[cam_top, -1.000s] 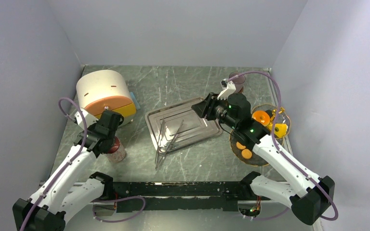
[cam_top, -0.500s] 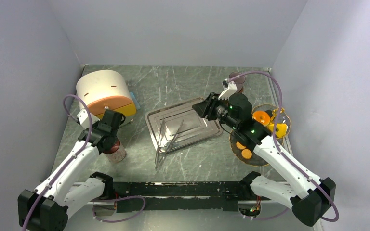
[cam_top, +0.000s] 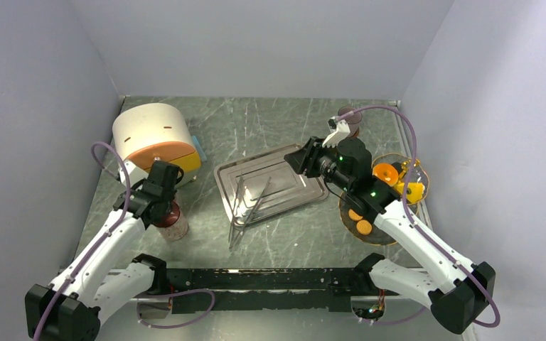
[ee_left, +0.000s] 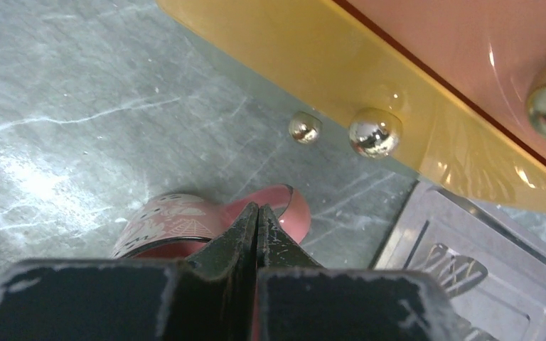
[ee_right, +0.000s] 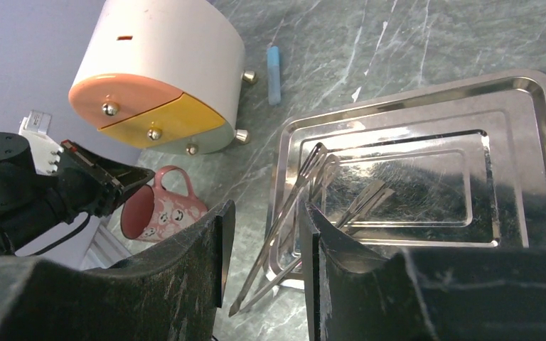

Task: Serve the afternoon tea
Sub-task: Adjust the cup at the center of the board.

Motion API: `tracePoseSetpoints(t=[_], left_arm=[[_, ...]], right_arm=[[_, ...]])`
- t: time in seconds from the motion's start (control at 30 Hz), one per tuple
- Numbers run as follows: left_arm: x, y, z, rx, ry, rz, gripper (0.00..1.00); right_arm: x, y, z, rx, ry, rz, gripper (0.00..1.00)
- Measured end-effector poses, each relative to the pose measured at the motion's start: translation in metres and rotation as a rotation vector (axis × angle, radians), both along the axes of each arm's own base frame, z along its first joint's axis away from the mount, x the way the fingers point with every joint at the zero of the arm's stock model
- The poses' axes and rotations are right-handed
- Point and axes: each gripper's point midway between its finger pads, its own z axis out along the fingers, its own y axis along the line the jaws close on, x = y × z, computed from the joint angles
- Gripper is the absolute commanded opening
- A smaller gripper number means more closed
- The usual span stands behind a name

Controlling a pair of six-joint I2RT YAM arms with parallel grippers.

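Mid tabletop (cam_top: 284,241): tray (cam_top: 222,177), w/ tongs (cam_top: 245,202) in it, ends sticking out past near rim. Back L: drawer box (cam_top: 149,131), w/ marker (ee_right: 274,64) just R of it. In front of box, L of tray: mug (cam_top: 174,226). R side, apart from tray: plate (cam_top: 384,240) w/ treats (cam_top: 363,226) on it. Behind plate, back R: cup (cam_top: 350,117).

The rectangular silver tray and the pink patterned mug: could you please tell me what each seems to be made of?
Rectangular silver tray: polished metal, probably stainless steel; it mirrors the light and shows fine scratches. Pink patterned mug: glossy, perhaps ceramic or enamelled metal; smooth sheen and printed pattern, but nothing settles which.
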Motion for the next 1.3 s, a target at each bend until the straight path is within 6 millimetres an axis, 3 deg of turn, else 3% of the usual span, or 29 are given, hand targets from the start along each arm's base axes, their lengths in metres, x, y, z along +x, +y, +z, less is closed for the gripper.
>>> tracePoseSetpoints(t=[0.3, 0.47, 0.73, 0.87, 1.1, 1.3], left_arm=[[0.0, -0.015, 0.003, -0.024, 0.012, -0.126, 0.05], [0.004, -0.033, 0.008, -0.083, -0.015, -0.224, 0.05], [-0.001, -0.053, -0.004, -0.158, 0.003, -0.316, 0.05], [0.0, -0.051, 0.001, -0.138, -0.007, -0.326, 0.05], [0.015, -0.024, 0.04, 0.0, -0.097, -0.247, 0.05], [0.014, -0.01, 0.023, 0.078, -0.021, -0.195, 0.05]], right_arm=[[-0.004, 0.001, 0.003, -0.006, -0.018, 0.024, 0.48], [-0.01, -0.001, 0.014, -0.001, -0.055, 0.046, 0.49], [-0.014, -0.005, 0.028, -0.013, -0.089, 0.054, 0.5], [-0.016, -0.003, 0.028, -0.012, -0.086, 0.067, 0.5], [-0.017, -0.001, 0.028, -0.006, -0.08, 0.082, 0.5], [-0.019, -0.002, 0.031, -0.001, -0.086, 0.082, 0.5]])
